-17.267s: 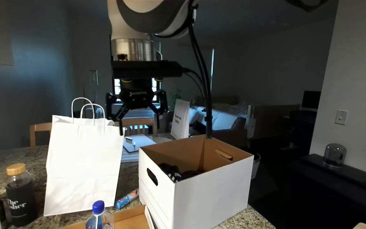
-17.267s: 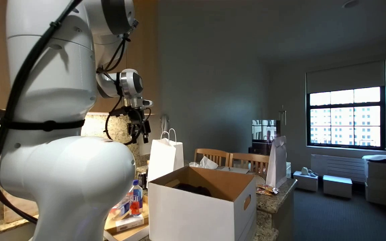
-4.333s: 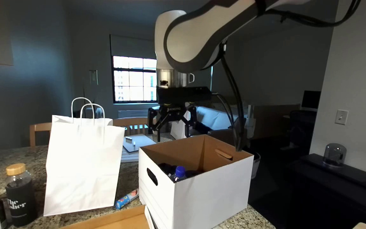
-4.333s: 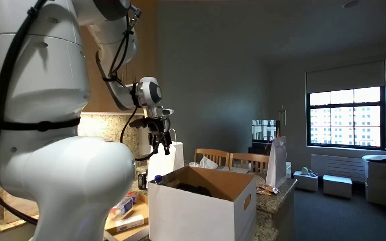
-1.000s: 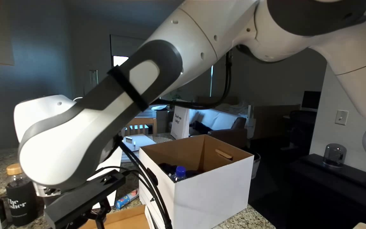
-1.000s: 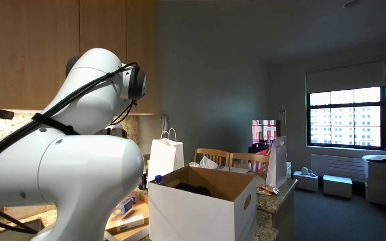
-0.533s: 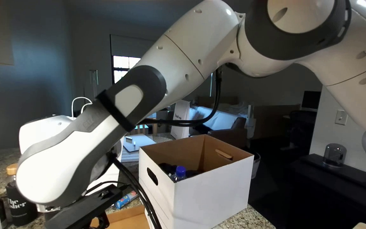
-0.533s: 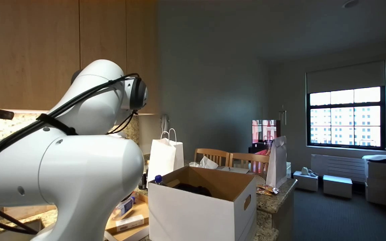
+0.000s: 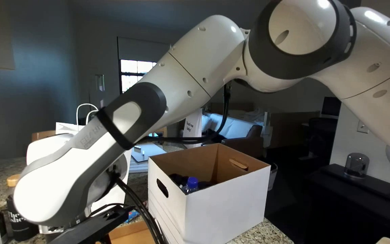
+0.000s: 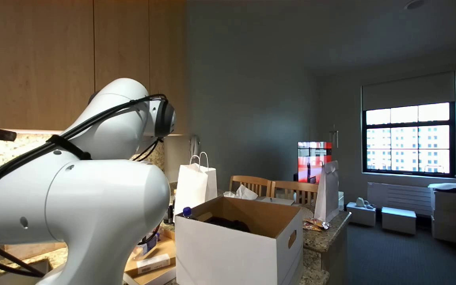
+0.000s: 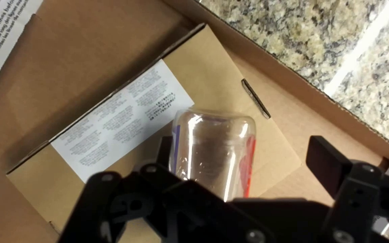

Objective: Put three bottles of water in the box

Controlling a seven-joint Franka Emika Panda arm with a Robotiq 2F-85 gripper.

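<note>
Gripper [image 11: 240,157]: fingers wide apart, at 7 and 4 o'clock in the wrist view.
Tray bottle [image 11: 211,152]: one counted; clear, between the fingers, nearer the 7 o'clock one; contact unclear. Label edges blue and red, wording unread.
Brown carton [image 11: 216,81]: one, beneath; sticker [image 11: 123,122] toward 10 o'clock, small multilingual print.
Tray [image 11: 79,50]: one, cardboard; strip [image 11: 2,44] at 10 o'clock reads "ebend all score lines before", start cut off.
Box [image 9: 225,206]: one, white, at 6 o'clock in an exterior view, on the worktop [image 9: 262,234].
Boxed bottle [image 9: 192,183]: one, blue cap up, 7 o'clock in the opening.
Lettered bag [image 9: 193,127]: one, 12 o'clock of the box; seems to read "touch me baby!"
</note>
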